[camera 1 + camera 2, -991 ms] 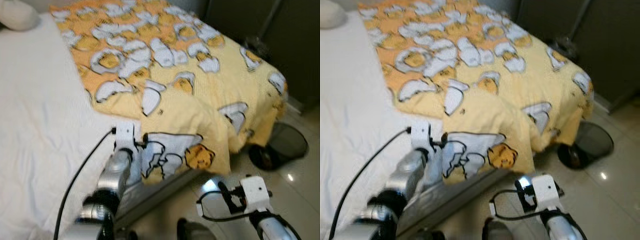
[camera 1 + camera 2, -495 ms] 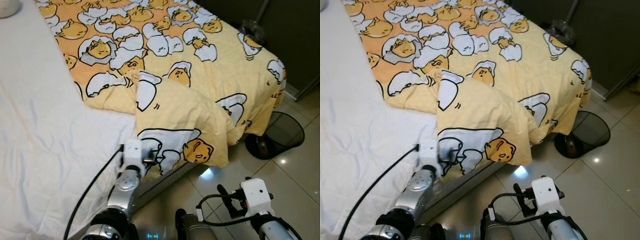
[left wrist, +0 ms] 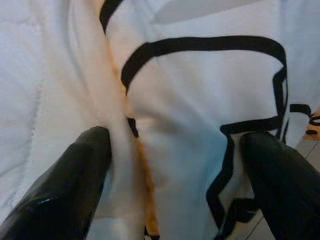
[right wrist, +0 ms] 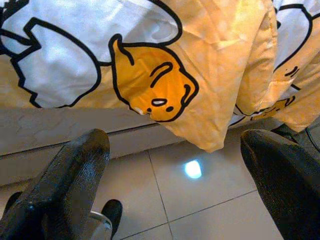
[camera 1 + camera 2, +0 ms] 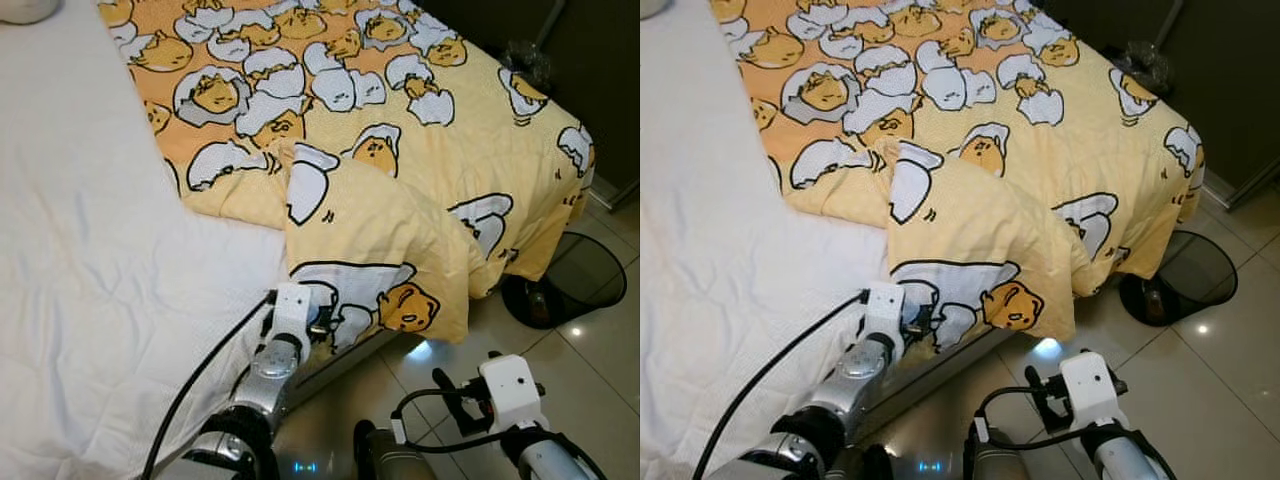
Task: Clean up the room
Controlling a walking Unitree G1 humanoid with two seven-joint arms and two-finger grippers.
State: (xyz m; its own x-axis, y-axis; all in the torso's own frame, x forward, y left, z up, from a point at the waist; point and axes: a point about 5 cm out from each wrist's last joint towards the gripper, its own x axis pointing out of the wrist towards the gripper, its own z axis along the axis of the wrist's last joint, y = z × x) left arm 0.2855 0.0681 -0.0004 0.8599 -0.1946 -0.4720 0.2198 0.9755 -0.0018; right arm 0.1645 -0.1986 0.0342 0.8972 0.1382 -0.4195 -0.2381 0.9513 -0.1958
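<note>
A yellow blanket (image 5: pixel 400 150) printed with egg cartoons covers the right part of the bed. One corner of it (image 5: pixel 380 290) is folded back and hangs over the bed's side. My left gripper (image 3: pixel 175 185) is open at that hanging corner, its fingers (image 3: pixel 65 185) wide apart with the printed fabric between them. From the head it shows at the bed's edge (image 5: pixel 318 325). My right gripper (image 4: pixel 175 185) is open too, low over the tiled floor (image 4: pixel 200 200) and facing the hanging corner; it holds nothing.
A bare white sheet (image 5: pixel 90 250) covers the left of the bed, with a pillow (image 5: pixel 25 8) at the far corner. A black mesh bin (image 5: pixel 575 280) stands on the glossy tiles by the bed's foot. Dark cupboard doors (image 5: pixel 610 60) rise beyond it.
The head camera has steadied and shifted, so the whole bed sits differently in view. My left gripper stays at the blanket's hanging corner, and the right arm has hardly moved.
</note>
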